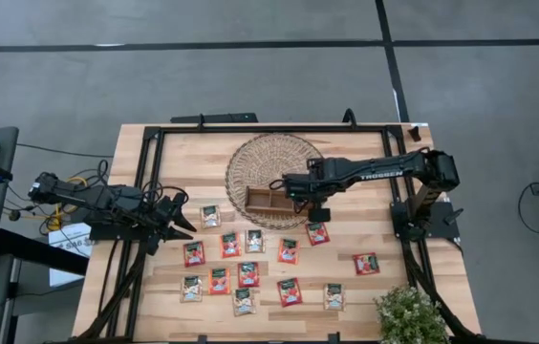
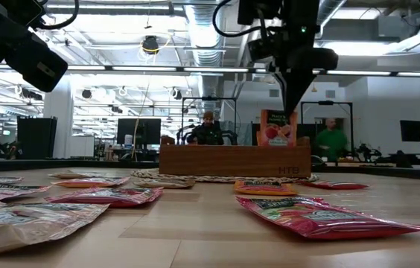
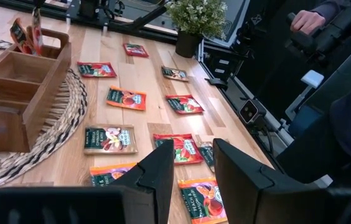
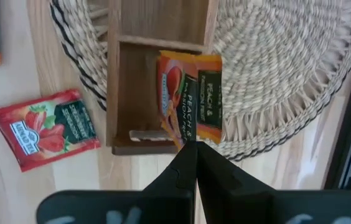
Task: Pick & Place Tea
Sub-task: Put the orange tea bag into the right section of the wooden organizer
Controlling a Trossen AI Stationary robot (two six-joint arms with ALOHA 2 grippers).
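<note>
1. the right gripper point(image 4: 193, 147) hangs over the end compartment of the wooden tray point(image 1: 268, 200), the end nearest the right arm's base, its fingers pressed together and pinching the top edge of an orange peach sachet point(image 4: 191, 93).
2. that sachet hangs upright, its lower part down inside the compartment; in the low view it stands up above the tray wall point(image 2: 234, 160) under the gripper point(image 2: 288, 106).
3. the tray sits on a round woven mat point(image 1: 274, 168) near the middle of the worktop's far edge.
4. a red strawberry sachet point(image 4: 43, 129) lies flat on the worktop point(image 1: 193, 153) just beside the mat, close to the tray's end.
5. the other sachets point(image 1: 248, 274) lie scattered flat across the near half of the worktop, red ones and cream ones mixed.
6. the left gripper point(image 1: 182, 218) waits at the left edge of the worktop, its fingers point(image 3: 160, 168) spread apart and holding nothing.
7. a potted plant point(image 1: 410, 315) stands at the near right corner.
</note>
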